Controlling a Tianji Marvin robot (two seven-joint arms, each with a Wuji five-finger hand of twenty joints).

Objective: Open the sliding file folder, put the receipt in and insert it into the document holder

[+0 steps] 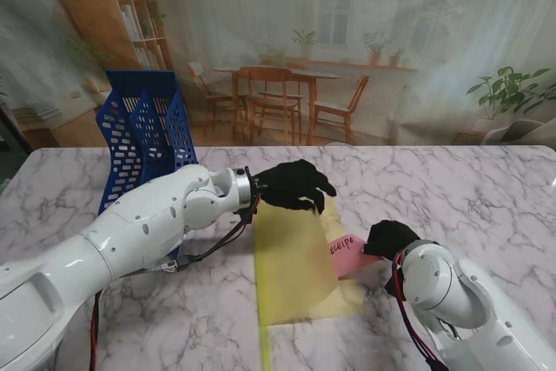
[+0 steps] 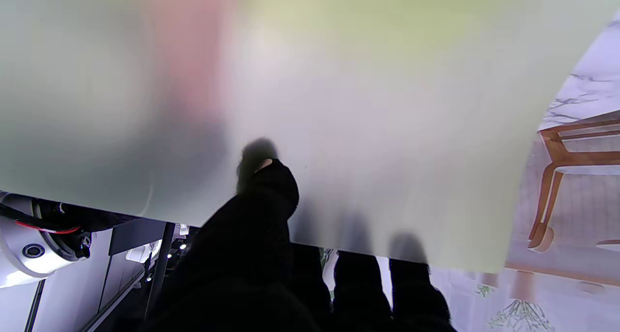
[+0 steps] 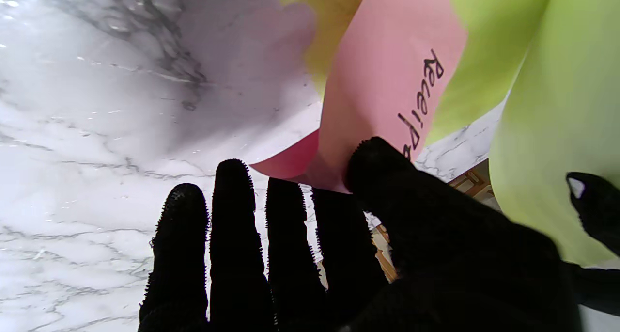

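Translucent yellow-green plastic file folder [image 1: 295,262] lies near the middle of the marble desk [image 1: 486,188], its upper sheet lifted at the far edge by the black-gloved left hand [image 1: 294,185], thumb on one face and fingers on the other, apparently to hold the pocket open. One pink paper receipt [image 1: 347,249] pokes out of the folder's right side, pinched by the black-gloved right hand [image 1: 389,238] between thumb and fingers, seemingly so it can be slid inside. One blue perforated plastic document holder [image 1: 143,132] stands upright toward the desk's far left edge, waiting for the loaded folder. Count: one folder, one receipt, one holder, two hands.
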